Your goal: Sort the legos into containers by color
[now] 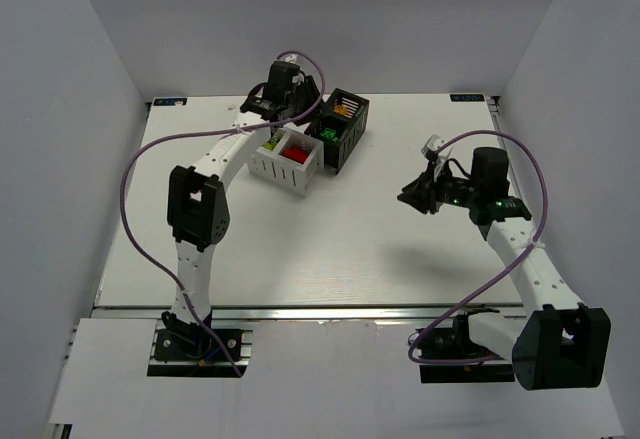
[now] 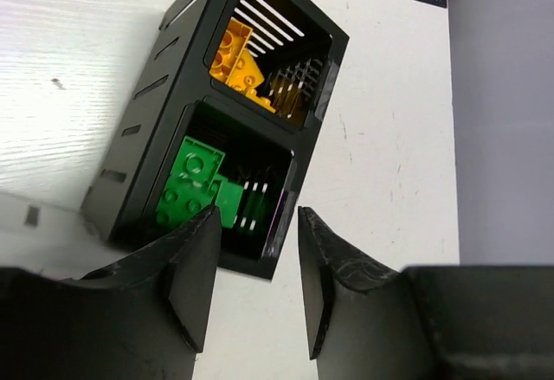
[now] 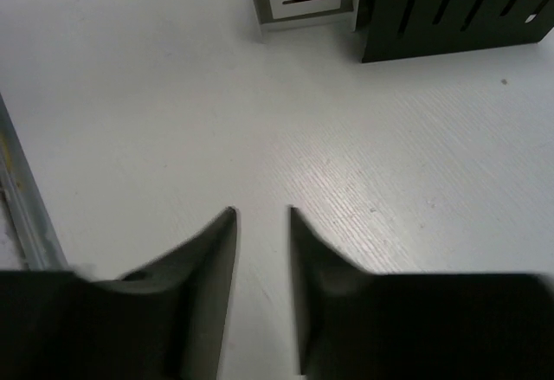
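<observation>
Side by side at the far middle of the surface (image 1: 350,249): white container (image 1: 278,171) and black container (image 1: 357,129). Red legos (image 1: 296,153) and lime legos (image 1: 271,144) in separate white compartments; orange-yellow legos (image 2: 234,60) in the far black compartment, green legos (image 2: 190,181) in the near one. Left fingers (image 2: 195,267) spread, empty, over the black container. Right fingers (image 3: 216,259) slightly parted, empty, well apart from both.

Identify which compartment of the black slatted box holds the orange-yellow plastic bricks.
The far compartment, away from the left end effector; the near one holds green plastic bricks.
</observation>
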